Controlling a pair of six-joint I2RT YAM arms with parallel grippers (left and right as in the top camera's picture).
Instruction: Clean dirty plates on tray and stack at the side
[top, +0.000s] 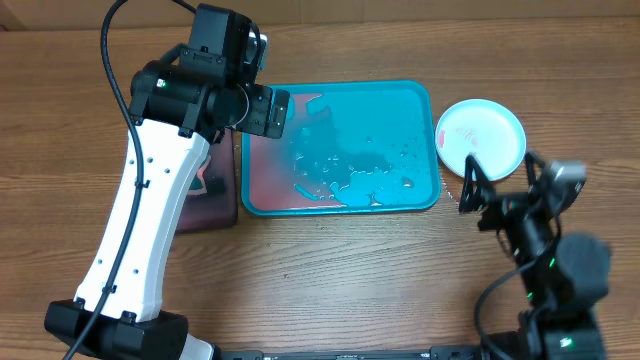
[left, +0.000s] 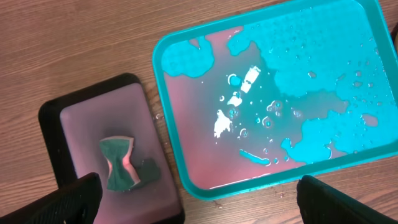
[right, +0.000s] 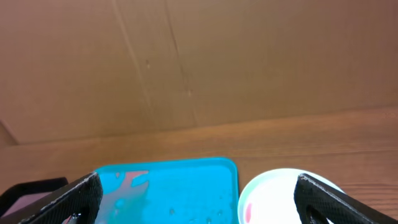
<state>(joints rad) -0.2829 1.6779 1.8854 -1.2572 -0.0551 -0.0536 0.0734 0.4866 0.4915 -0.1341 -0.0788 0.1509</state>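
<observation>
The turquoise tray (top: 340, 207) lies mid-table with pinkish water and droplets pooled in it and no plates on it. Just off its right end a round plate (top: 480, 135) with a pale centre and red smears rests on the table. My left gripper (top: 272, 112) hangs open over the tray's left end. In the left wrist view the left gripper (left: 199, 202) straddles the tray's (left: 261, 183) near rim with nothing between its fingers. My right gripper (top: 472, 190) is open just in front of the plate. The right wrist view shows the tray (right: 186, 186) and plate (right: 273, 199) beyond the empty right gripper (right: 198, 199).
A black tray (left: 50, 124) with a pinkish inside sits left of the turquoise one and holds a crumpled green and pink sponge (left: 121, 163). In the overhead view my left arm covers most of the black tray (top: 215, 195). A brown wall stands behind the table.
</observation>
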